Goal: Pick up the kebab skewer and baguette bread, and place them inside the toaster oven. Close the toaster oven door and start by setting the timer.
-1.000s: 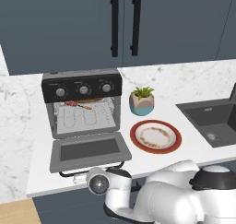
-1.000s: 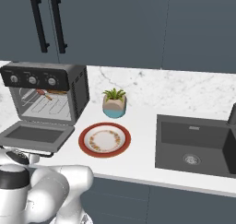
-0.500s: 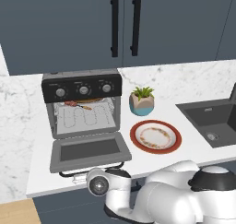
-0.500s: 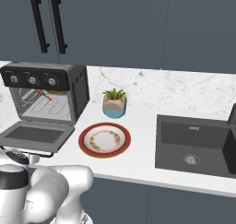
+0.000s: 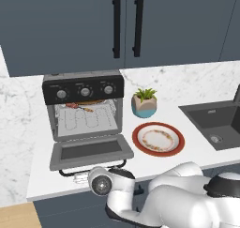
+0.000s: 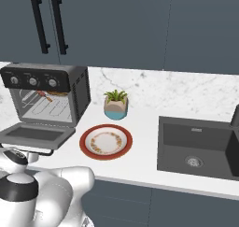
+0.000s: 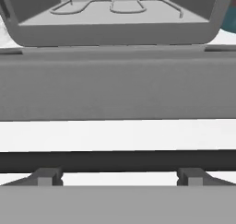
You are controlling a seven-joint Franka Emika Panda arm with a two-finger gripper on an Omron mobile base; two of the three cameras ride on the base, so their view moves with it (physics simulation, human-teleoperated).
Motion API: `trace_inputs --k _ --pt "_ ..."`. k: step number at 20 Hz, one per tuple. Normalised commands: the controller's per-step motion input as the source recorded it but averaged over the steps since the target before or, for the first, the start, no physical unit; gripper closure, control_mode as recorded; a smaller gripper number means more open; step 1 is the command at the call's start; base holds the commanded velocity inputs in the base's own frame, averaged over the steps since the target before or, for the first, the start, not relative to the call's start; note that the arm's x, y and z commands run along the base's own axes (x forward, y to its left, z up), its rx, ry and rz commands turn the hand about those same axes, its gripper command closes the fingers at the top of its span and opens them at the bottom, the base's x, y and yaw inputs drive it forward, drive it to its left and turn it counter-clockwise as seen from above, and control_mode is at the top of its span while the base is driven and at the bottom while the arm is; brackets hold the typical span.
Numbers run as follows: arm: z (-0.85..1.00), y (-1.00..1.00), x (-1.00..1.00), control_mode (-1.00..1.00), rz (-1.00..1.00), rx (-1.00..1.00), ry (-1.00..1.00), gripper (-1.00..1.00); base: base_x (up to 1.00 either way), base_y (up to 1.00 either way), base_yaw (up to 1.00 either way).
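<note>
I'm low at the counter edge now, right in front of the toaster oven (image 5: 84, 112). Its door (image 5: 90, 151) is still wide open toward me, just starting to lift, and the hand view looks straight along it: grey frame up close, the black bar handle (image 7: 118, 161) running across just ahead on its two brackets. The kebab skewer (image 5: 79, 105) lies on the wire rack (image 5: 87, 119) at the back, with the golden baguette bread (image 5: 97, 102) just behind it, so loading looks done. The red-rimmed plate (image 5: 158, 139) sits beside the oven.

My claw sits under the door's front lip; I can see both fingers, and they're spread as wide as they go, nothing held.

I'd judge the door stiff and hinged at its base, light enough to swing. The smooth handle could slip, so I'd push up from beneath it near the middle.
</note>
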Motion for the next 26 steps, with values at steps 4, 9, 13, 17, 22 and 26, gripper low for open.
trace_inputs --k 4,9,13,17,22,26 --pt "0.64 -0.05 0.31 -1.0 0.0 0.04 -0.01 -1.0 0.0 0.0 0.0" --pt "0.55 -0.02 0.33 -1.0 0.0 0.02 0.0 -1.0 0.0 0.0 0.0" --pt "0.45 0.0 0.35 -1.0 0.0 0.01 0.0 -1.0 0.0 0.0 0.0" --pt "0.4 0.0 0.36 -1.0 0.0 0.01 0.0 -1.0 0.0 0.0 0.0" --pt "0.36 0.0 0.38 -1.0 0.0 0.01 0.0 -1.0 0.0 0.0 0.0" --pt "0.38 0.0 0.42 -1.0 0.0 0.01 0.0 -1.0 0.0 0.0 0.0"
